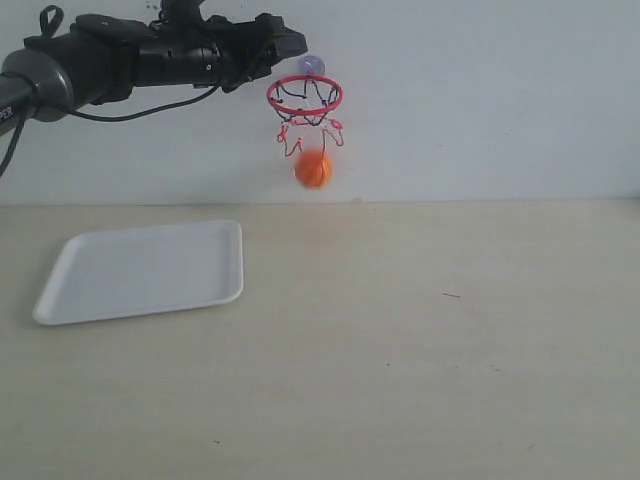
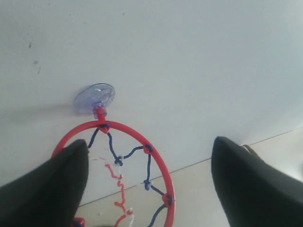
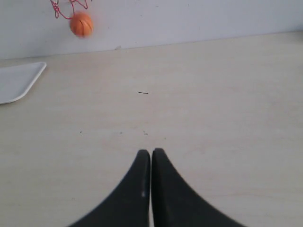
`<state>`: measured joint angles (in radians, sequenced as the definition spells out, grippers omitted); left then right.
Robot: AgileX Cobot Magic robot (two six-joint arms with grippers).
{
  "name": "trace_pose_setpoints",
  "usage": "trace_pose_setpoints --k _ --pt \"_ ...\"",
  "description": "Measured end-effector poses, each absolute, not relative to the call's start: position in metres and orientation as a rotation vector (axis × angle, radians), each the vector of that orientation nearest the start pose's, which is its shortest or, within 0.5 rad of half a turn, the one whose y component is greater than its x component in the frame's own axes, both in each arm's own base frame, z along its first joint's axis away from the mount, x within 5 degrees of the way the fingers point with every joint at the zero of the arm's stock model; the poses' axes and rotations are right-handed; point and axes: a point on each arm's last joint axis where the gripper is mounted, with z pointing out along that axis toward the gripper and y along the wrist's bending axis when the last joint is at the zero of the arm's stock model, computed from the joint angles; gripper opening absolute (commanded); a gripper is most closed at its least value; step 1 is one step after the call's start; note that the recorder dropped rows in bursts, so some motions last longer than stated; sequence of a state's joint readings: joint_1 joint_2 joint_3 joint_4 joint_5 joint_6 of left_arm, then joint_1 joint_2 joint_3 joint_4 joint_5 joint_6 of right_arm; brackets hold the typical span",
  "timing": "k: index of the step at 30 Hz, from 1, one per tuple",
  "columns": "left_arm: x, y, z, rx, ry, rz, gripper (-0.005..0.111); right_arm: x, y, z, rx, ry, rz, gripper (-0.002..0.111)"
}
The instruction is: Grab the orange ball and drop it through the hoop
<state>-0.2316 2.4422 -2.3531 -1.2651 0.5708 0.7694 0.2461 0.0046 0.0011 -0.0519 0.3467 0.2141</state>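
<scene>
Left pincer (image 2: pixel 150 142), spread wide, covers part of hoop (image 2: pixel 148 148); orange ball (image 1: pixel 313 168) blurred.

Table (image 1: pixel 400 380) and wall (image 1: pixel 480 100) are viewed front-on from outside; the hoop (image 1: pixel 304 95) is shared by all three, closest in left wrist.

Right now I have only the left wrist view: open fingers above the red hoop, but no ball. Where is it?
Observer: The orange ball is in mid-air just below the net of the hoop, blurred, with nothing gripping it.
Operator: And the right gripper?
Observer: The right gripper is shut on nothing, over the table, far from the hoop.
Operator: What lies below?
Observer: Bare table under the ball; a white tray sits further left.
</scene>
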Motion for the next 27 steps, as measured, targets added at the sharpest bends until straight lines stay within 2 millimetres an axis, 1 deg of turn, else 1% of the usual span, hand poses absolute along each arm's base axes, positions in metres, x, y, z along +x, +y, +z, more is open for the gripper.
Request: trace_pose_setpoints --k 6,9,11,12,15,16,17,23,27 --pt "0.542 -0.176 0.282 0.218 1.824 -0.957 0.068 0.052 0.012 0.181 -0.062 1.843 0.272 0.0" --pt "0.542 -0.176 0.282 0.218 1.824 -0.957 0.064 0.052 0.012 0.181 -0.062 1.843 0.272 0.0" --pt "0.542 -0.176 0.281 0.229 1.83 -0.966 0.055 0.052 0.012 0.181 -0.062 1.843 0.272 0.0" --pt "0.542 -0.175 0.281 0.233 1.832 -0.967 0.048 0.052 0.012 0.181 -0.062 1.843 0.272 0.0" --pt "0.54 -0.169 0.279 0.279 1.858 -0.99 0.018 0.052 0.012 0.181 -0.062 1.843 0.272 0.0" --pt "0.54 -0.164 0.279 0.294 1.867 -1.0 0.008 0.052 0.012 0.181 -0.062 1.843 0.272 0.0" --pt "0.539 -0.159 0.278 0.314 1.88 -1.01 0.004 0.052 0.012 0.181 -0.062 1.843 0.272 0.0" --pt "0.534 -0.138 0.277 0.399 1.948 -1.069 0.004 0.052 0.012 0.181 -0.062 1.843 0.272 0.0" --pt "0.529 -0.134 0.275 0.45 1.994 -1.093 0.004 0.052 0.012 0.181 -0.062 1.843 0.272 0.0"
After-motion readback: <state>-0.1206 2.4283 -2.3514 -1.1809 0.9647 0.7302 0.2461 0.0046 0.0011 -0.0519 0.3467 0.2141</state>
